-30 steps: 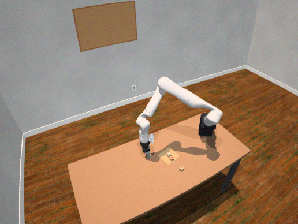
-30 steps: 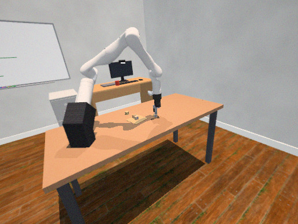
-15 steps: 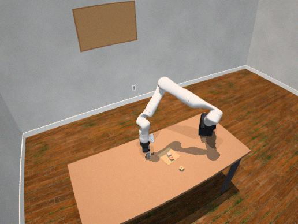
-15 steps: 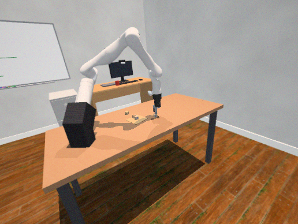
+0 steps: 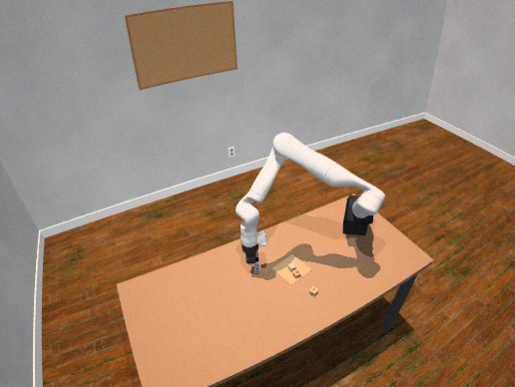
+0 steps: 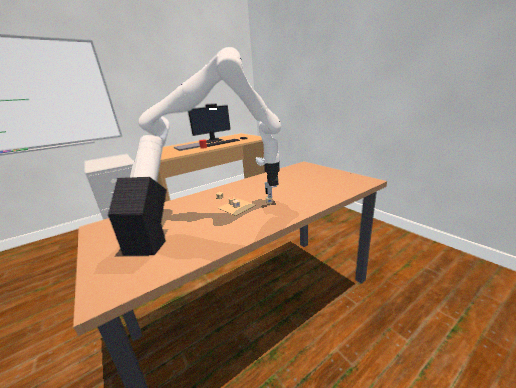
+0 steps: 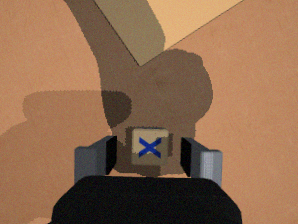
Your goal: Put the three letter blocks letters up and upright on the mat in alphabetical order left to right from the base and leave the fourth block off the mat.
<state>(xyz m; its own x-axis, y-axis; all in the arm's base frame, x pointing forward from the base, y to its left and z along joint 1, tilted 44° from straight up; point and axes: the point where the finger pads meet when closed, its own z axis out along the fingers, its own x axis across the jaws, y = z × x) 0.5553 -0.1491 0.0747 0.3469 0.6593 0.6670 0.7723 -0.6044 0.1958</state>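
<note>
While the arm (image 5: 325,167) (image 6: 197,87) points downward, its wide-open fingers flank the X block (image 7: 150,147).

The table (image 5: 200,319) (image 6: 320,185) (image 7: 255,90) carries the mat (image 5: 287,276) (image 6: 240,212) (image 7: 200,17) and two loose blocks.

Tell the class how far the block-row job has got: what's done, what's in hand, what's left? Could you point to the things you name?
Done: two blocks (image 5: 294,270) (image 6: 234,203) sit on the mat (image 5: 286,276) (image 6: 232,211) (image 7: 200,20), though their letters are too small to read.
In hand: nothing; the open fingers flank the X block (image 7: 150,146) on the table.
Left: likely bring the X over, complete the row, withdraw the arm. Another block (image 5: 313,291) (image 6: 219,195) lies off the mat.
</note>
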